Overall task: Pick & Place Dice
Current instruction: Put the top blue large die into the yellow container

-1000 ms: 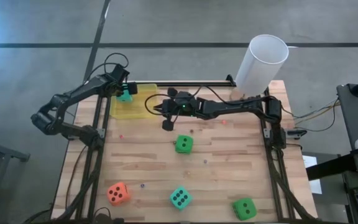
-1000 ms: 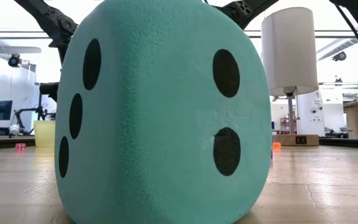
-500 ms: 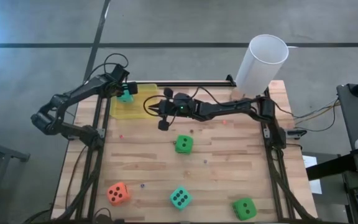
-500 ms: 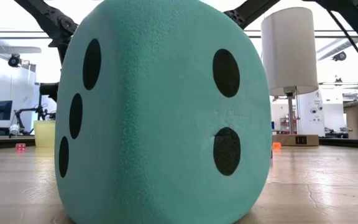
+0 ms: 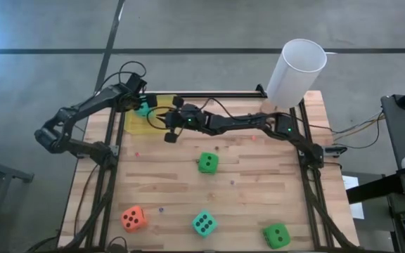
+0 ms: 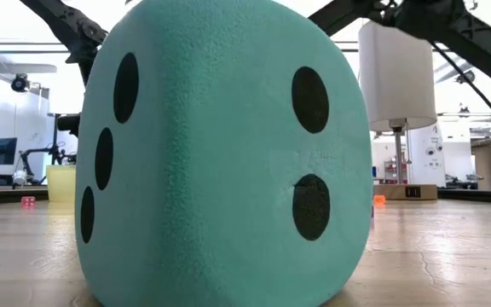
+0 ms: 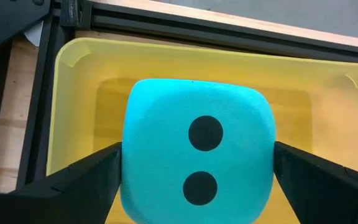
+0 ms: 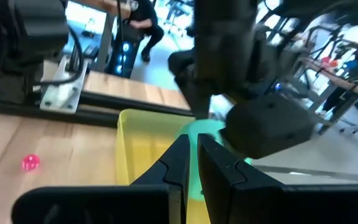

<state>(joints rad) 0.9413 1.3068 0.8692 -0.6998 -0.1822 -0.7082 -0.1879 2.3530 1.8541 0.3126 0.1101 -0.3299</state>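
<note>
Over the yellow tray [image 7: 73, 62], the left gripper [image 7: 197, 180] is spreading its fingers wide beside a teal die [image 7: 197, 149], seemingly releasing it there, while the right gripper [image 8: 191, 162], fingers pressed together, is hovering nearby.

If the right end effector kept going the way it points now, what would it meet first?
Most likely the yellow tray, with the teal die and the left end effector just beyond. The right end effector looks shut; depth is hard to judge.
</note>
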